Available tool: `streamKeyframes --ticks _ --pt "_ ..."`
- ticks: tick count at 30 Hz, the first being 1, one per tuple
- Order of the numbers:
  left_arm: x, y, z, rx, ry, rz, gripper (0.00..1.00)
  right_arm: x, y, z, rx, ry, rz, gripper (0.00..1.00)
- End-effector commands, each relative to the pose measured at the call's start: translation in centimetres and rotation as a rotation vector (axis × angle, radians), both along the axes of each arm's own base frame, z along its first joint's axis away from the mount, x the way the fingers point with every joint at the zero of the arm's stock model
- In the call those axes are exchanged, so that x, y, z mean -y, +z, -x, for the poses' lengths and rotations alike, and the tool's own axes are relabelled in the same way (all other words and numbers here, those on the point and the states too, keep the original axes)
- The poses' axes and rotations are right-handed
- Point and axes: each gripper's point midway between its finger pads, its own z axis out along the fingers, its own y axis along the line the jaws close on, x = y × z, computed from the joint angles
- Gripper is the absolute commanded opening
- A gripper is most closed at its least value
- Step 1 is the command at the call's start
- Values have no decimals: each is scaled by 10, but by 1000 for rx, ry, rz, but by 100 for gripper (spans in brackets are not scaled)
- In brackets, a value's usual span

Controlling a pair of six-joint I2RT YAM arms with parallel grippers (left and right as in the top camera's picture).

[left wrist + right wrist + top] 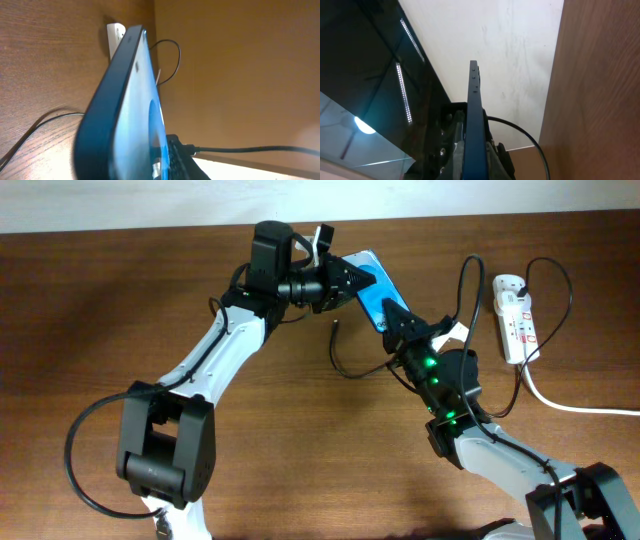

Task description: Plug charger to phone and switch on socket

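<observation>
- My left gripper (343, 281) is part open around the phone (371, 286) at its upper-left side. In my left wrist view the phone (127, 115) fills the frame edge-on.
- My right gripper (398, 322) grips the same phone at its lower-right end. In the right wrist view its thin edge (472, 110) stands between my fingers.
- The phone sits in the upper centre of the overhead frame, tilted up off the table (120, 300) between my two arms.
- The charger's plug tip (335, 324) lies loose on the wood, just left of the phone's lower end, with neither gripper on it.
- The socket (515, 318) lies at the right edge, well apart from both grippers. I cannot read its switch.
- I judge this is the readying step: the phone is steadied and not plugged in yet.
- Next, one gripper should let go, pick up the plug tip and line it up with the phone's port. The socket switch comes after that.
</observation>
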Motion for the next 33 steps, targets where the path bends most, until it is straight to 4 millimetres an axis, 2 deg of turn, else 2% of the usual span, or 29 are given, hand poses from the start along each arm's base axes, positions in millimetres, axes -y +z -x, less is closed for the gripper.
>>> streamKeyframes --ticks 1,5,9,10,14,18,22,25,28,31,33 --pt "6 11 -5 58 13 8 24 -34 -3 19 -6 186 17 4" --pt "5 10 -6 56 21 6 23 -35 -3 19 -6 191 17 4" --pt "5 10 -7 56 27 3 11 -35 -3 19 -6 194 18 4" --pt "5 9 -8 57 34 0 5 -36 -3 20 -6 196 18 5" --pt "4 9 -9 58 39 -2 0 -36 -3 20 -6 201 18 6" --pt "2 8 -13 60 59 -9 0 -36 -3 20 -6 201 18 27" --pt "-8 8 -19 60 81 -11 0 -36 -4 20 -2 201 25 43" --pt "-18 8 -27 61 104 -12 0 -36 -5 20 -10 201 27 53" --pt "-42 2 -37 26 148 -25 0 -36 -11 20 -32 202 33 64" --pt "-68 -6 -46 8 179 -48 0 -38 -18 22 -60 217 41 65" --pt "-81 -4 -48 54 158 -46 0 -39 -19 23 -31 222 99 65"
